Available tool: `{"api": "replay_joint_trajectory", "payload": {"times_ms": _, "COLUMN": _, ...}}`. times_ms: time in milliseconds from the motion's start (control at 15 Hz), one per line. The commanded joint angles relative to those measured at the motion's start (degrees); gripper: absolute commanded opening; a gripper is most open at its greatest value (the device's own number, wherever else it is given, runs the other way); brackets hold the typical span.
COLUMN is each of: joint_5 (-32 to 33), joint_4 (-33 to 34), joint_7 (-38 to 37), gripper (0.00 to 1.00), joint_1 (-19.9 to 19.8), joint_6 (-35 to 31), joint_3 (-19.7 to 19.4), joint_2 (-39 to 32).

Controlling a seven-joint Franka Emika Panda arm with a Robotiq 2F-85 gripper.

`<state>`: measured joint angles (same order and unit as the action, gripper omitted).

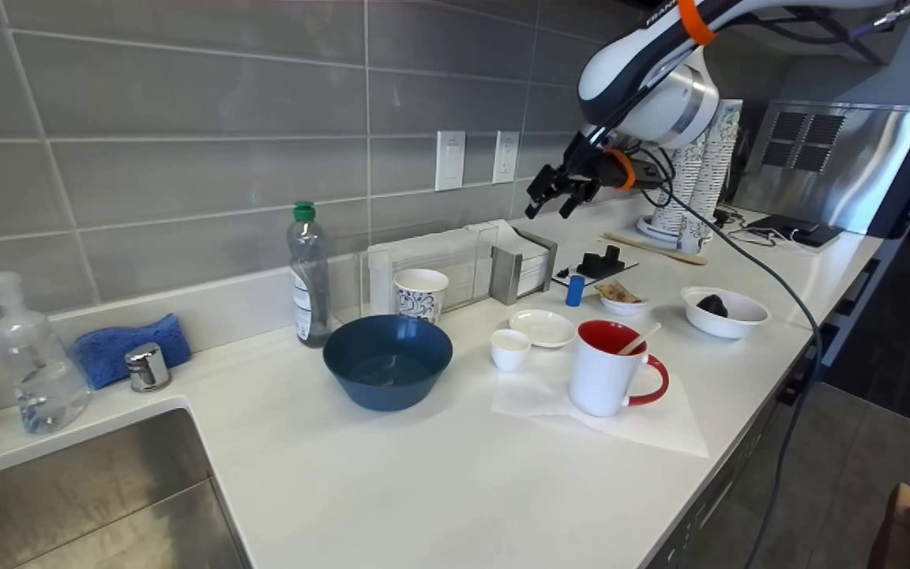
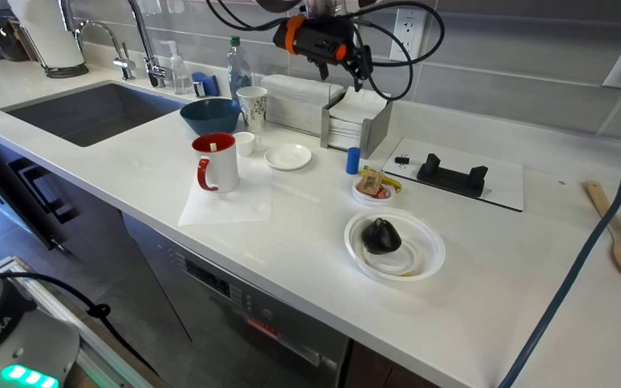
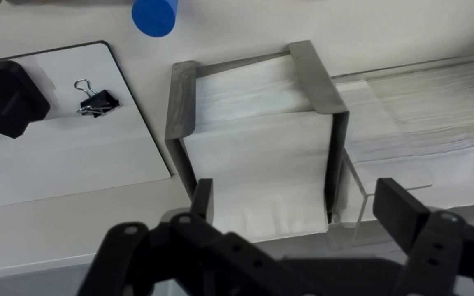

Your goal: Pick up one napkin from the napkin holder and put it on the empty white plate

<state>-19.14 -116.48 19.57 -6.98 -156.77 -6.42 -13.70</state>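
Note:
The silver-grey metal napkin holder [image 1: 506, 276] stands by the wall, holding a stack of white napkins [image 1: 532, 267]. In an exterior view, its side wall [image 2: 375, 132] and the napkins [image 2: 359, 106] also show. In the wrist view, the holder [image 3: 319, 78] frames the stack, and the top napkin [image 3: 261, 164] extends past its back edge. The empty white plate [image 1: 543, 329] lies near the small white cup; it also shows in an exterior view [image 2: 288, 157]. My gripper [image 3: 296, 201] is open and empty, above the holder; it shows in both exterior views [image 1: 549, 212] [image 2: 341, 80].
A clear holder of folded paper [image 3: 434, 119] adjoins the napkin holder, with a patterned cup [image 1: 421, 292] before it. A blue cylinder [image 2: 353, 160] and a white board [image 2: 504, 178] are near. A white-and-red mug [image 1: 597, 379] and small cup [image 1: 509, 350] stand by the plate.

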Motion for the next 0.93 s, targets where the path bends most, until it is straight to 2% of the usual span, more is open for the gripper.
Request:
{"api": "replay_joint_trajectory", "payload": {"times_ms": 0, "joint_5": -0.98, "joint_4": 3.13, "joint_7": 1.4, "gripper": 1.0, "joint_1": -3.66, "joint_6": -1.1, "joint_3": 3.91, "joint_2": -3.18}}
{"api": "replay_joint_trajectory", "payload": {"times_ms": 67, "joint_5": 1.35, "joint_4": 1.13, "joint_7": -1.0, "gripper": 1.0, "joint_1": -3.12, "joint_6": -1.34, "joint_3": 3.35, "joint_2": -1.86}}
{"api": "replay_joint_trajectory", "payload": {"times_ms": 733, "joint_5": 1.19, "joint_4": 2.0, "joint_7": -0.79, "gripper": 1.0, "joint_1": -4.02, "joint_6": -1.33, "joint_3": 4.37, "joint_2": -2.64}}
{"api": "replay_joint_trajectory", "payload": {"times_ms": 867, "joint_5": 1.29, "joint_4": 3.11, "joint_7": -0.68, "gripper": 1.0, "joint_1": -3.89, "joint_6": -3.36, "joint_3": 4.68, "joint_2": -4.42}}
